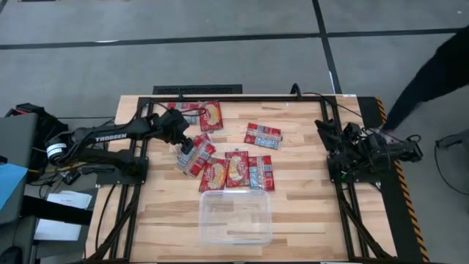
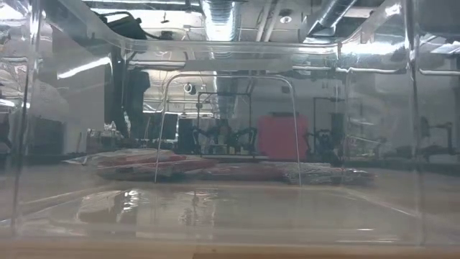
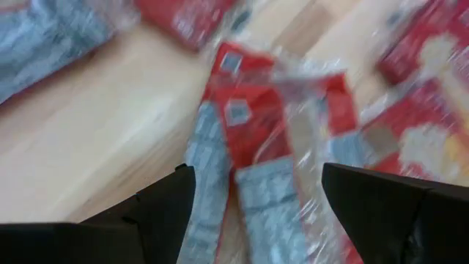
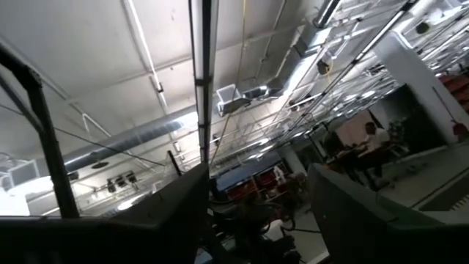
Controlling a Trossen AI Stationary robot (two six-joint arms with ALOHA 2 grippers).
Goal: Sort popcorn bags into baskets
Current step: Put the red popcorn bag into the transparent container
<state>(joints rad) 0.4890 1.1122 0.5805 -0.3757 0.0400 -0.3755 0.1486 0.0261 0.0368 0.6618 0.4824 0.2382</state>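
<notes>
**Left gripper poised over popcorn bags; bin stands bare**

Seen from overhead, the left gripper is held low over the pile of popcorn bags near the middle of the wooden table. Its fingers are spread apart in the left wrist view, with a clear-wrapped red bag framed between them; nothing is clamped, and whether the tips touch the wrapper cannot be told.

Most of the bags are bunched at the table's centre, several overlapping. One bag lies apart at about two o'clock from the pile, and another bag, showing a yellow popcorn picture, lies at about eleven o'clock near the far edge, just beside one more.

The clear plastic bin is set at six o'clock from the pile, near the front edge of the table, just clear of the nearest bags. No bag is seen inside it. In the low view the pile is seen through the bin's clear walls.

The right gripper is parked at the table's right edge, at about three o'clock from the pile, well apart from the bags. In its wrist view it is aimed up at the ceiling, with a gap left between its fingers.

A person's dark trouser leg is seen at the upper right, off the table.
</notes>
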